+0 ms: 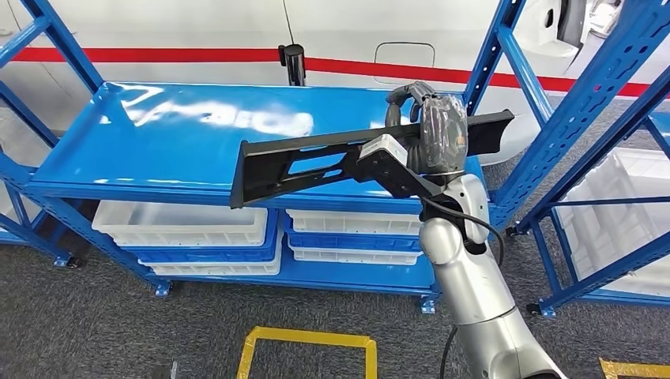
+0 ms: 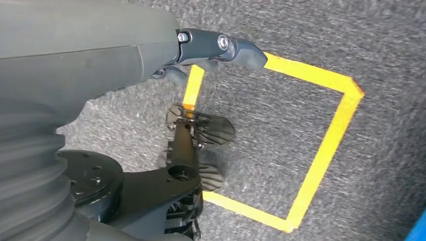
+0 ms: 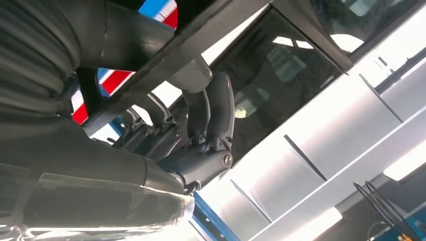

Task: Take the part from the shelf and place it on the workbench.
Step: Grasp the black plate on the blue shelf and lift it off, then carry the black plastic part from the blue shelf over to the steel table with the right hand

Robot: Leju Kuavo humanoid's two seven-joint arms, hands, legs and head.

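Part [image 1: 316, 162]: long black moulded piece with slots, held in the right hand [image 1: 438, 130], whose fingers [image 3: 213, 108] wrap over its upper edge toward one end. Position: lifted above the front of the blue shelf [image 1: 158, 150], lying roughly level, one end slightly lower and reaching out past the shelf's front edge. Right arm [image 1: 466, 276]: silver, rising from below, with a white wrist camera block [image 1: 383, 154] just under the part. Left hand [image 2: 221, 47]: hanging over the floor, fingers apart, grasping nothing. Floor [image 2: 281, 115]: grey carpet with a square outline of yellow tape [image 2: 326, 145] beneath the hand; a matching yellow outline [image 1: 308, 347] lies in front of the shelf in the head view. Shelf unit: blue metal, glossy top deck bare where visible, lower level carrying white bins [image 1: 186, 225] stacked with blue ones [image 1: 348, 241]. Neighbouring rack [image 1: 585, 118]: blue uprights to the right, white bin [image 1: 624, 213] on its lower level. Background: white panel with a red stripe [image 1: 158, 54] behind the shelf.
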